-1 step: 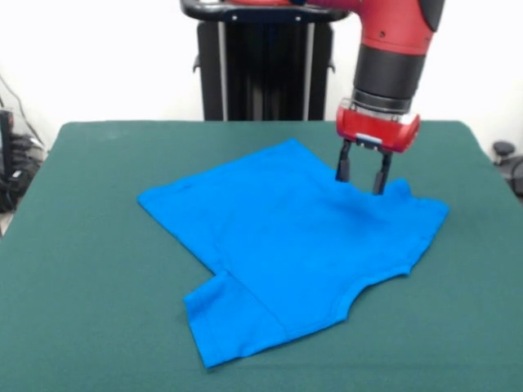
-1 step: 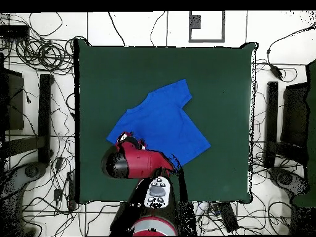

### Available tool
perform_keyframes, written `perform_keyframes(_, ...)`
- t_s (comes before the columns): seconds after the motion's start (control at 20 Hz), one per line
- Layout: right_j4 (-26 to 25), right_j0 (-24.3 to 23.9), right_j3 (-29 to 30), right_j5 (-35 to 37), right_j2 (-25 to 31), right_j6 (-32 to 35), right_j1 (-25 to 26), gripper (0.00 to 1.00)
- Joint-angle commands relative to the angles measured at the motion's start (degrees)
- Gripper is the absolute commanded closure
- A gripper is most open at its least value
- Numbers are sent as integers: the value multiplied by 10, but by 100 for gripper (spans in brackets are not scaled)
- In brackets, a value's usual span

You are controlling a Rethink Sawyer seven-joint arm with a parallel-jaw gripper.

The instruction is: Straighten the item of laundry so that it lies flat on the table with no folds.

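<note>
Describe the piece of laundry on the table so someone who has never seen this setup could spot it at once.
Start from the dark green table that fills most of the view. Near its middle lies the blue T-shirt, the only cloth there, spread mostly flat with one sleeve pointing toward the front-view camera. The gripper hangs over its far edge with fingers open.
</note>
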Motion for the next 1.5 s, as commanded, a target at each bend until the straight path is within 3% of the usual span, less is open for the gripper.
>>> perform_keyframes(0.05, 29, 20, 25, -7, 57, 96, 35, 0)
perform_keyframes(1.5, 67, 53, -29, -72, 42, 107, 128, 0)
